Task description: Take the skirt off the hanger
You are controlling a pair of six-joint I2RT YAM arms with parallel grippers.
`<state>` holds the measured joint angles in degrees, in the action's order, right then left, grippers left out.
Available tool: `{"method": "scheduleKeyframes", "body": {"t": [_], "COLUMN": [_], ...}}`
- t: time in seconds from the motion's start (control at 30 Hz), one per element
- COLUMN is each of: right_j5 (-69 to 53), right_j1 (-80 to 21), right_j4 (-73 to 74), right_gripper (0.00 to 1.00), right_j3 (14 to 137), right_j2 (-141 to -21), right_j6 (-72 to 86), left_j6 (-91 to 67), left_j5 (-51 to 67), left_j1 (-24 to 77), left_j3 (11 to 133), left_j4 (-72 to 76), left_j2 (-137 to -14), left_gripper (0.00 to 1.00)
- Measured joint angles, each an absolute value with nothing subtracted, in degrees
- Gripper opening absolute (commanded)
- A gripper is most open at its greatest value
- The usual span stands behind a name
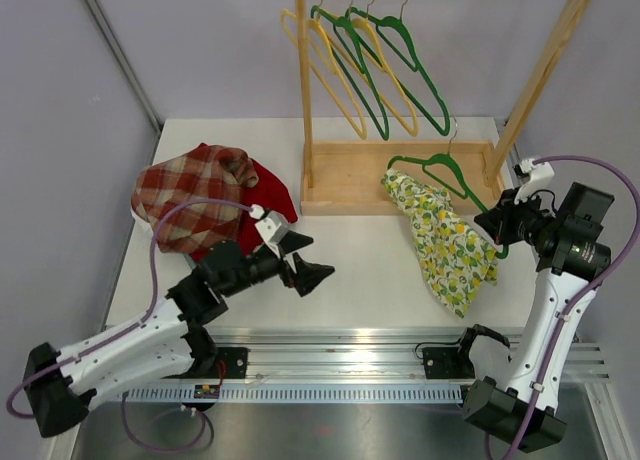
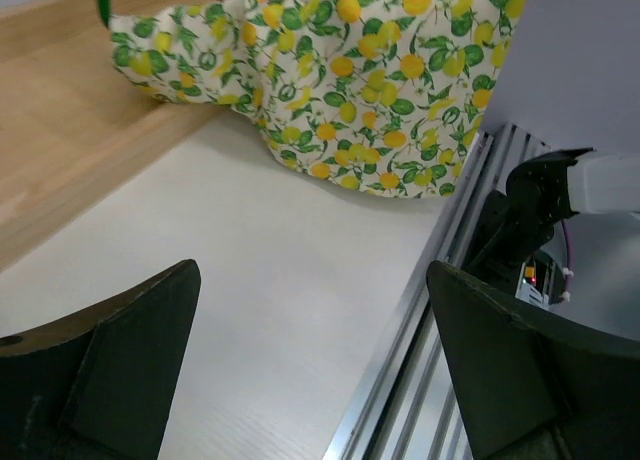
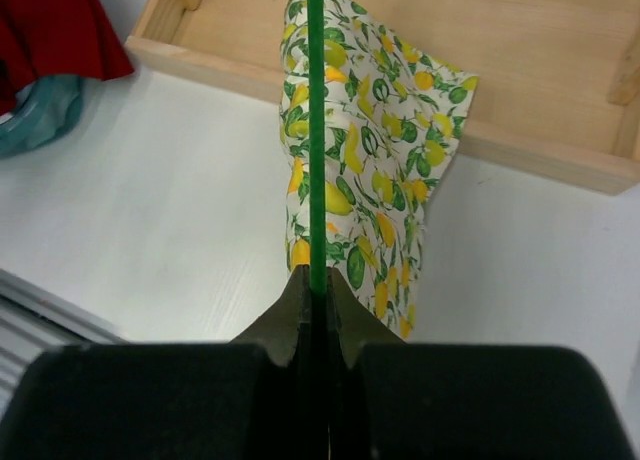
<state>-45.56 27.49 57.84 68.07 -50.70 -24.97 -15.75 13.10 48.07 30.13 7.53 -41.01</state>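
Open tabletop (image 1: 370,250) runs from the left gripper (image 1: 316,261) toward its 3 o'clock, up to the lemon skirt (image 1: 450,245). Wooden rack base (image 1: 350,175) bars 1 o'clock; heaped clothes (image 1: 200,195) crowd 10 o'clock.

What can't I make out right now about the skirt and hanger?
- How the skirt fastens to the hanger: too small in top view; cut off by the top edge in left wrist view; hanger edge-on in right wrist view.
- Where the right hand grips, in top view: hidden by its own body.
- What lies under the plaid cloth: covered, top view.

White links (image 1: 130,340), black joints (image 1: 235,270), purple cables (image 1: 153,260); left claw (image 1: 320,258), right claw (image 3: 316,285) black.
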Motion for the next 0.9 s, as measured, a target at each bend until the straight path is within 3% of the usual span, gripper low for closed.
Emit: {"method": "scheduleKeyframes", "body": {"t": [0.2,0.43,0.6,0.73,0.83,0.87,0.9], "right_j5": [-50.68,-55.51,-57.95,-58.94,-59.51,-59.48,-59.37], "right_j1": [27.49,27.49,27.49,27.49,27.49,27.49,27.49], "right_j4": [62.15,67.81,71.94,73.89,74.46,74.43,74.43], "right_gripper": [0.00,0.00,0.00,0.00,0.00,0.00,0.00], "right_j3": [66.46,66.28,66.28,66.28,66.28,66.30,66.30], "right_j2": [-49.76,-47.44,-46.11,-45.63,-45.25,-45.10,-44.95], "right_j6": [-29.52,-35.40,-38.85,-40.14,-40.42,-40.38,-40.21], "left_j6": [-16.25,-16.14,-17.65,-18.39,-18.63,-18.72,-18.63], "left_j5": [1.48,-3.79,-6.13,-7.57,-8.12,-8.25,-8.38], "left_j1": [60.31,63.11,63.83,63.92,63.92,63.90,63.90], "left_j3": [27.11,32.99,37.74,41.06,43.09,43.53,43.75], "left_j4": [28.27,48.64,59.90,63.55,64.40,64.55,64.77], "left_j2": [-60.64,-86.43,-97.49,-101.41,-102.76,-103.09,-103.31], "left_gripper": [0.99,0.99,0.95,0.80,0.46,0.25,0.12]}}
